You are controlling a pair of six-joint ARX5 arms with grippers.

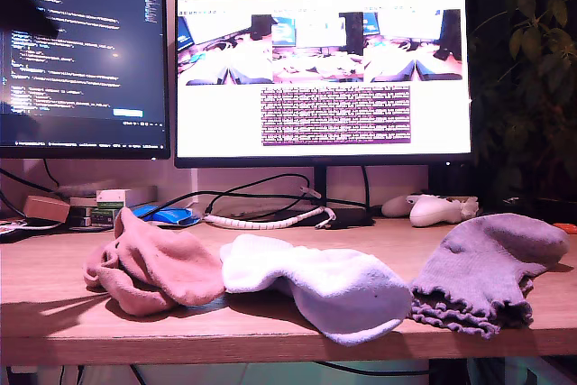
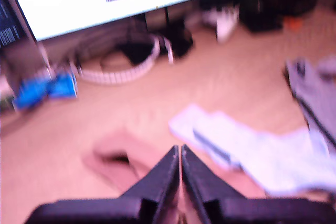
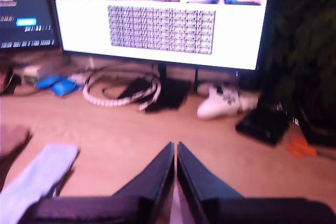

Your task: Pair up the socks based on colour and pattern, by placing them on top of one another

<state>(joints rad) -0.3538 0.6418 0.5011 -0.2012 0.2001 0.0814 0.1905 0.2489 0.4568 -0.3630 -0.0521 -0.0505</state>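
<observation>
Socks lie in three heaps along the front edge of the wooden desk [image 1: 270, 322]: a crumpled pink heap [image 1: 158, 270] toward the exterior view's left, a white and pale-blue heap [image 1: 315, 288] in the middle with a toe drooping over the desk edge, and a grey-lavender heap [image 1: 491, 268] with a frilly ribbed cuff toward the exterior view's right. The pink and white heaps touch; the lavender one sits just beside the white. My first gripper [image 2: 180, 153] has its dark fingers [image 2: 157, 174] clenched together with only a thin slit between them, holding nothing; the pink sock lies right under and ahead of the tips, and the white socks beside them, all blurred. My second gripper [image 3: 175, 150] is likewise pinched closed and empty above bare desk, with a pale-blue sock [image 3: 39, 174] off to one side of its fingers [image 3: 155, 174], and a white game controller [image 3: 220, 102] and coiled cable [image 3: 118, 90] well beyond the tips, below the monitor [image 1: 323, 74].
</observation>
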